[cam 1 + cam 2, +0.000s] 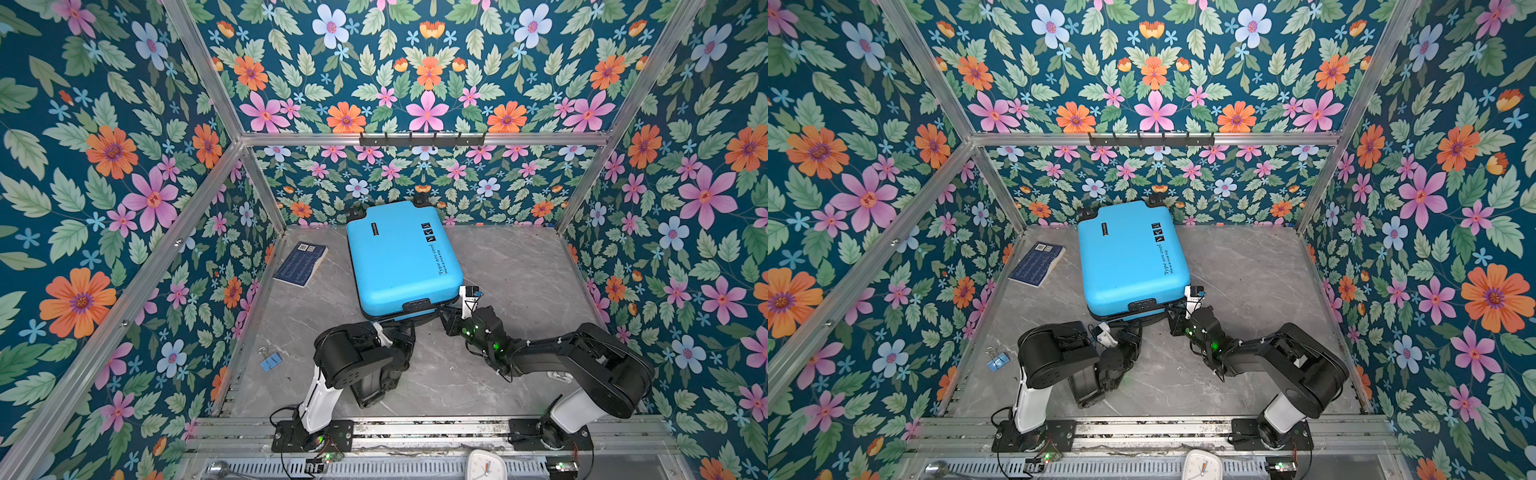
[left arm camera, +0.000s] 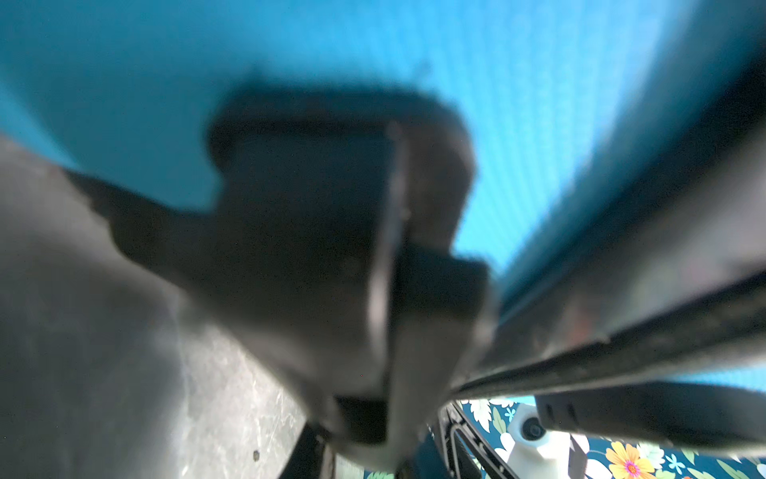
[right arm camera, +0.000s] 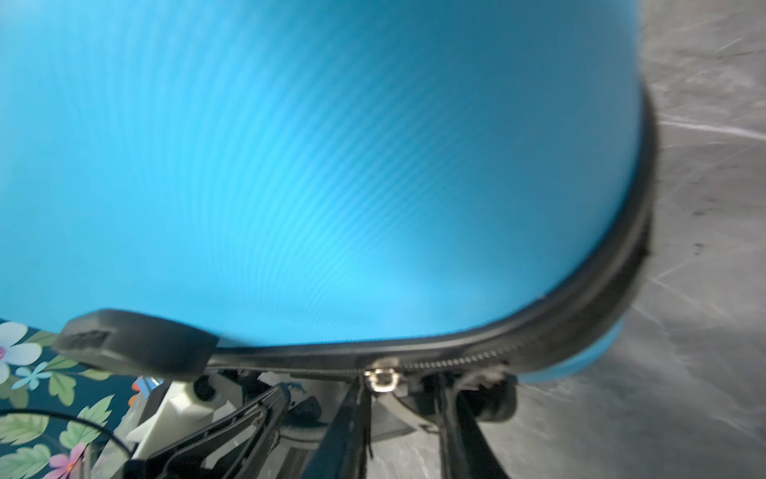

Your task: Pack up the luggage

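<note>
Luggage (image 1: pixel 399 257), flat on the desk (image 1: pixel 519 266) ahead of both pincers: judged stiff, slick-shelled, best taken by its zipper pull (image 3: pixel 378 377), astride which the right pincer (image 3: pixel 402 414) is spread; the state of the left pincer (image 1: pixel 1133 328) cannot be told.

There is one piece of luggage (image 1: pixel 401 257). Left of it lies one dark-blue booklet (image 1: pixel 300 264). Nearer and to its left are blue binder clips (image 1: pixel 270 361), one or two, too small to tell. Behind it hangs one black rail (image 1: pixel 422 140) with six hooks. In front of it stand two robot arms, the left arm (image 1: pixel 353 361) and the right arm (image 1: pixel 590 357), and one white clock (image 1: pixel 484 464).
</note>
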